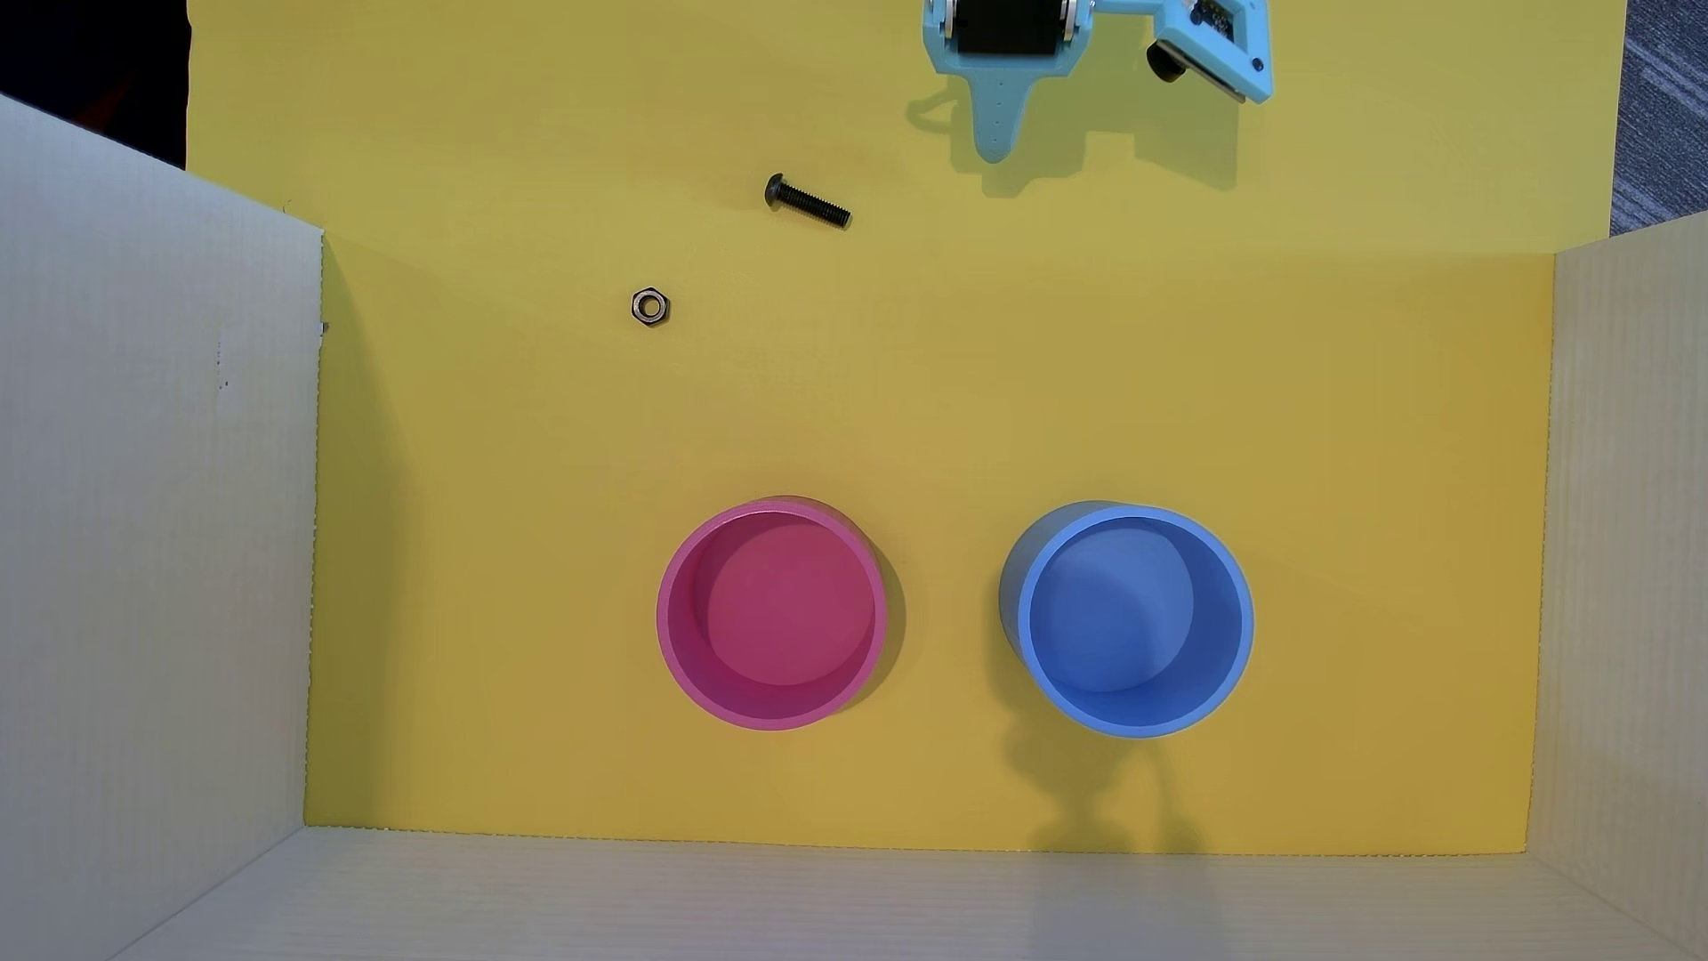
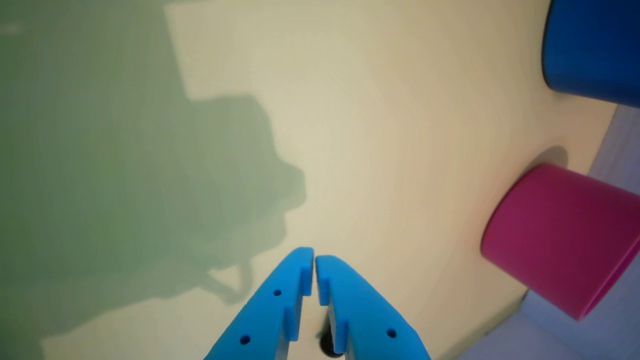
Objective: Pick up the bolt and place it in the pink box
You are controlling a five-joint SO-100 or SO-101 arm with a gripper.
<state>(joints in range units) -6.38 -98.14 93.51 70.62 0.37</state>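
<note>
The black bolt (image 1: 807, 203) lies flat on the yellow floor in the overhead view, head to the left. My light-blue gripper (image 1: 994, 148) hangs at the top edge, to the right of the bolt and apart from it. In the wrist view the gripper (image 2: 314, 259) is shut, its tips nearly touching and nothing between them. A dark spot shows low behind the fingers (image 2: 270, 310); I cannot tell what it is. The pink box (image 1: 786, 610) stands upright and empty in the lower middle, and its outer wall (image 2: 555, 240) shows at the right of the wrist view.
A small grey hex nut (image 1: 650, 306) lies below and left of the bolt. A blue round container (image 1: 1135, 619) (image 2: 595, 50) stands right of the pink box. White cardboard walls (image 1: 157, 554) close in the left, right and bottom sides.
</note>
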